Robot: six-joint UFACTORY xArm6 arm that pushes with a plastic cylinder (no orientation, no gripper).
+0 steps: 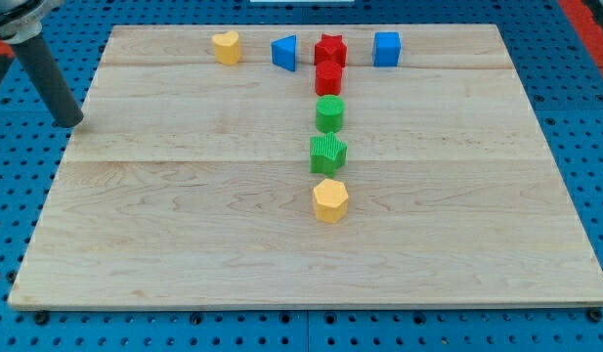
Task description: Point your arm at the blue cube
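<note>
The blue cube [386,48] sits near the view's top, right of centre, on the wooden board [184,225]. My tip [70,123] is at the board's left edge, far to the left of the blue cube and well apart from every block. The rod rises from it toward the view's top left corner.
A yellow heart-shaped block [226,46], a blue triangular block [284,52] and a red star [330,48] lie along the top. Below the star run a red cylinder [327,78], a green cylinder [329,113], a green star [327,153] and a yellow hexagon [330,200].
</note>
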